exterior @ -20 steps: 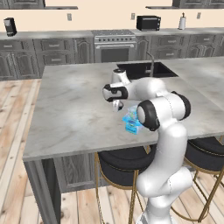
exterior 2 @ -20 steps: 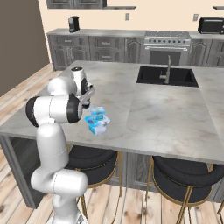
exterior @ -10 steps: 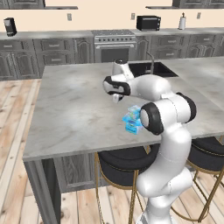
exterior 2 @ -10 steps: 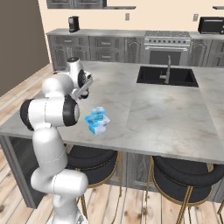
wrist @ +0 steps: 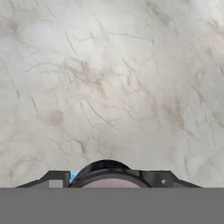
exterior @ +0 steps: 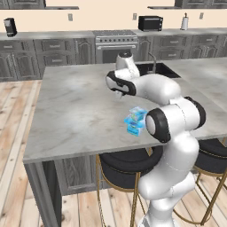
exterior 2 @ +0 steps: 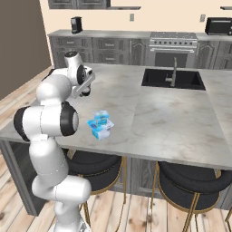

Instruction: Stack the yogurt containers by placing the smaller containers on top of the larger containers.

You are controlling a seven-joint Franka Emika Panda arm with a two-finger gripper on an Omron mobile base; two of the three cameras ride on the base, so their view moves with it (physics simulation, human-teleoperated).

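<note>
Over the last second the arm has swung away from the stack of blue tubs point(exterior: 135, 120). A second ago its tool point(exterior: 118, 93) hung close above and just beside the stack; half a second ago it had lifted and drawn back toward the middle of the counter point(exterior: 75, 111). Now it sits farther still toward the sink side, well apart from the stack, carrying nothing between its fingers.
</note>
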